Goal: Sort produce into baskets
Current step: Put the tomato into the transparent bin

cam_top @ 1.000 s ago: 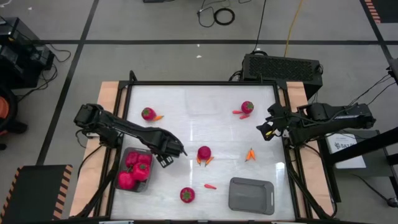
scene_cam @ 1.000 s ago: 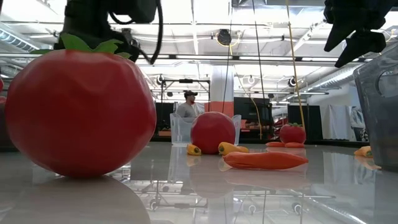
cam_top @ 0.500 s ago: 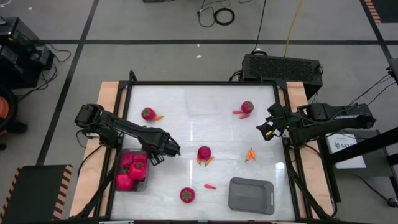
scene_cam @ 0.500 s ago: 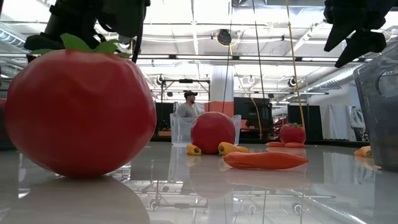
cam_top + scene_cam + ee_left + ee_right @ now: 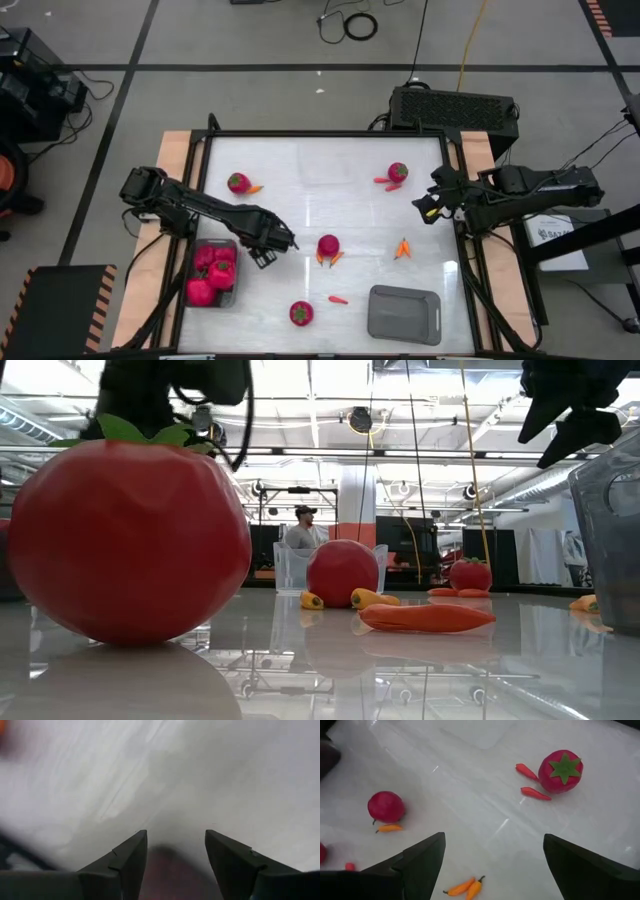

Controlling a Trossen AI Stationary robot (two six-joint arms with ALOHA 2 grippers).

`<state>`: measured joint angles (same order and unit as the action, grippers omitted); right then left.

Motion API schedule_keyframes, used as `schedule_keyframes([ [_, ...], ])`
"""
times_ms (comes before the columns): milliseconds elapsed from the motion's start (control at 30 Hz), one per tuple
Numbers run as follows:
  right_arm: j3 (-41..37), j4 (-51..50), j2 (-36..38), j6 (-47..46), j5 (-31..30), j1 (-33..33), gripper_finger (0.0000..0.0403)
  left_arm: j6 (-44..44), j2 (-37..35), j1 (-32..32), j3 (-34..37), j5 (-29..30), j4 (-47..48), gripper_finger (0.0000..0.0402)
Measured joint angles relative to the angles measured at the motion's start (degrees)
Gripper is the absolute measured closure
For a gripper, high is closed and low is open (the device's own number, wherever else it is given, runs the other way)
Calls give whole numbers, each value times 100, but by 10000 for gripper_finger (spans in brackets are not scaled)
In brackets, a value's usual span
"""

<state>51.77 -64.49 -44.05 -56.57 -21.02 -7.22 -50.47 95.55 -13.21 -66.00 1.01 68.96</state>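
Note:
My left gripper (image 5: 265,255) (image 5: 176,845) points down over bare tabletop, open and empty, just right of the left grey basket (image 5: 193,268), which holds lumpy magenta pieces (image 5: 212,272). My right gripper (image 5: 430,207) (image 5: 492,855) hangs open and empty above the table's right edge. Loose produce rests on the table: a magenta piece (image 5: 328,245) with orange peppers (image 5: 326,260), a tomato (image 5: 238,183) at the far left, a tomato (image 5: 398,172) (image 5: 560,770) with red peppers (image 5: 535,793), and a near tomato (image 5: 301,313) (image 5: 130,540). The second grey basket (image 5: 404,314) stands at the near right.
Two orange peppers (image 5: 403,248) and a red pepper (image 5: 339,299) lie right of centre. A clear tray (image 5: 288,570) stands behind the magenta piece in the low view. A black perforated box (image 5: 453,107) sits beyond the far edge. A black frame (image 5: 325,133) rims the table.
My left gripper has gone a little toward the left basket and come back toward the right, ending near where it was. Its fingers stay pointing down. The loose produce and the right arm have kept still.

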Motion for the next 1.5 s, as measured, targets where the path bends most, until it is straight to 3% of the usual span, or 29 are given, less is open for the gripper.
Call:
schedule_keyframes([
  [133, 0, 216, 0, 113, 192, 2, 74, -8, -134, 2, -2, 79, -1299, 194],
  [233, 0, 541, -8, 361, 483, 1, 74, 102, -183, 0, -2, 152, -2711, 194],
  [400, 0, 809, -49, 657, 465, 0, 74, 14, -117, 61, -14, 387, -4994, 194],
  [533, 0, 893, -143, 915, 467, 0, 74, -457, -38, 190, -45, 803, -5579, 194],
  [733, 0, 826, -246, 1500, 488, 0, 74, 169, 330, 232, -881, 815, -5476, 194],
  [967, 0, 813, -266, 2195, 811, 0, 74, 1287, 1187, 216, -2649, 905, -3758, 194],
  [1067, 0, 815, -276, 2355, 900, 2, 74, 1919, 1540, 146, -3024, 956, -3559, 186],
  [1267, 0, 859, -312, 2422, 932, 2, 74, 2388, 1849, 118, -3156, 923, -3401, 124],
  [1500, -2, 1128, -461, 1954, 894, 2, 74, 4156, 1849, 107, -3102, 948, -2796, 42],
])
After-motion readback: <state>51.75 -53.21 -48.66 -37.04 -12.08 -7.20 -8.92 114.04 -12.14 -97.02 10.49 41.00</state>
